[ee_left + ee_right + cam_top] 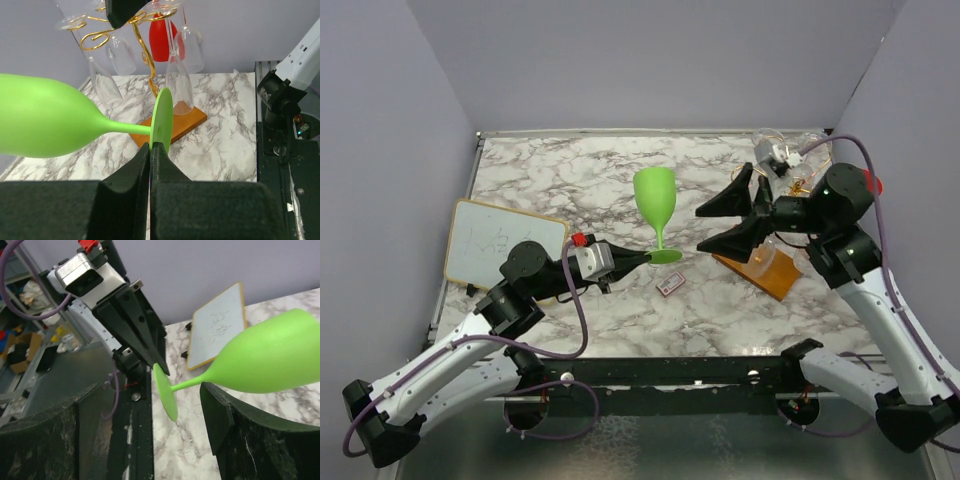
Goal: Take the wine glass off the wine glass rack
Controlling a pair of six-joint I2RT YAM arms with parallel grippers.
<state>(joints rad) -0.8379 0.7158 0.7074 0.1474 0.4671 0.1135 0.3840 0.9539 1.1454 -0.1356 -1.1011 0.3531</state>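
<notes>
**Green glass off the rack, gripped by its foot, right arm coming in at the stem**

The glass is held on its side in the air near table centre, well apart from the rack at 2 o'clock, so the lift-off looks done and this reads as a handover or set-down. The left gripper reaches in from 9 o'clock with its jaws pinched tight on the rim of the glass's foot. The right gripper sits at 3 o'clock of the glass with its jaws wide and aimed at the stem, which it does not touch. The next move likely calls for the right jaws to straddle the stem squarely before closing. The left should let go only once the glass is steady, since a rim pinch gives little hold against tipping.
</notes>
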